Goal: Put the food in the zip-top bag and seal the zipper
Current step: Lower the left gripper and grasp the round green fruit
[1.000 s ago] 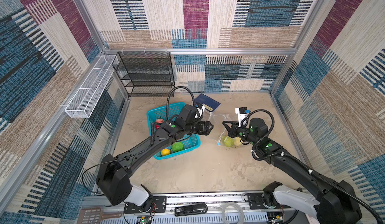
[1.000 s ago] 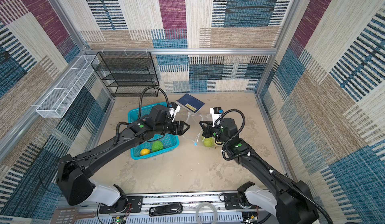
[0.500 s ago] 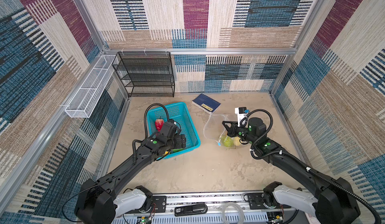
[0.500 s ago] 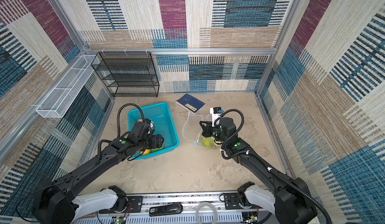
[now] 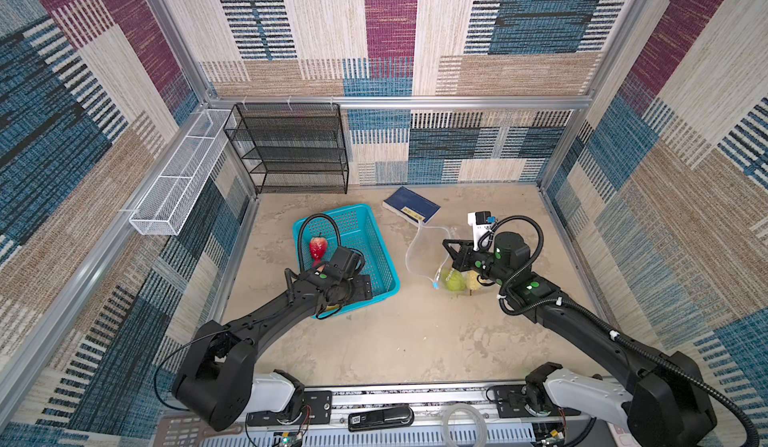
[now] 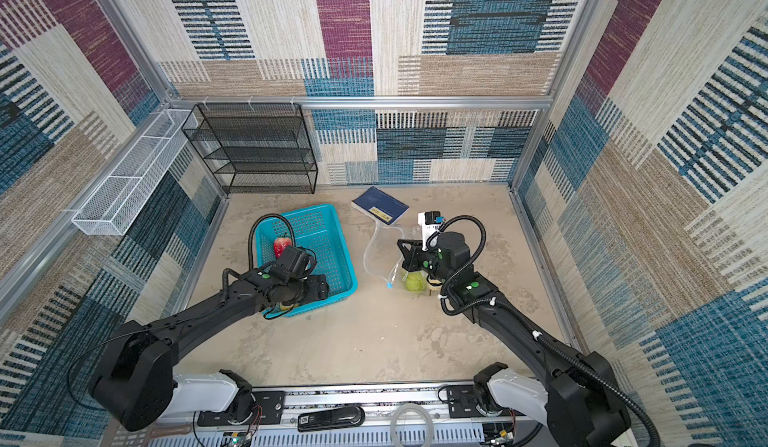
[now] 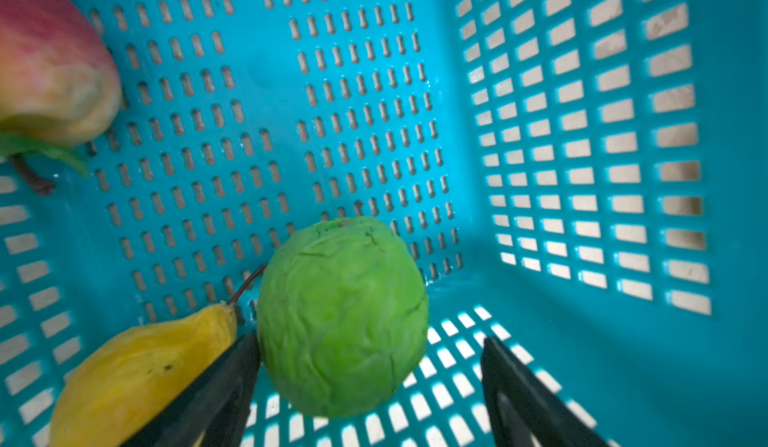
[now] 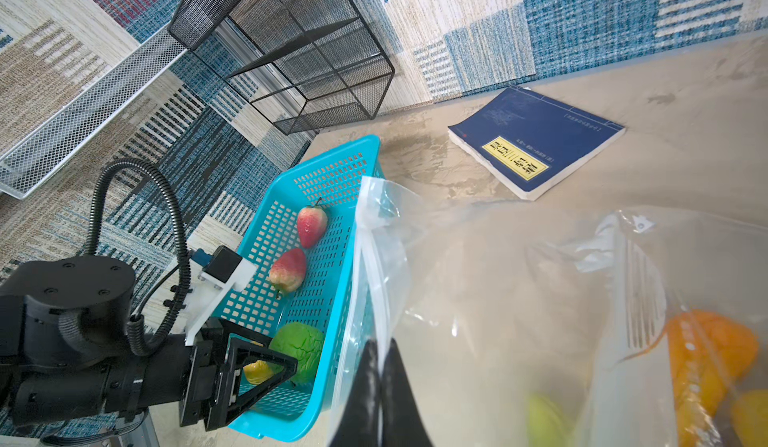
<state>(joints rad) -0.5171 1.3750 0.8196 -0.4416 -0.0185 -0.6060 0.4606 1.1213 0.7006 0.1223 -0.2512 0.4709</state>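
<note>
My left gripper is open inside the teal basket, low in its near corner. A green cabbage-like ball lies between its fingers; one finger sits against the ball and the other stands apart from it. A yellow pear lies beside the ball. Two red fruits rest farther back in the basket. My right gripper is shut on the mouth edge of the clear zip-top bag, holding it up. Green, pale and orange food lie inside. The zipper's blue slider hangs at the mouth's low end.
A blue book lies behind the bag. A black wire rack stands against the back wall. A white wire basket hangs on the left wall. Bare beige floor lies in front of the basket and the bag.
My left arm has swung back from the bag's mouth to the basket and gone down at the green ball, jaws open. The right arm and the bag have not moved.
</note>
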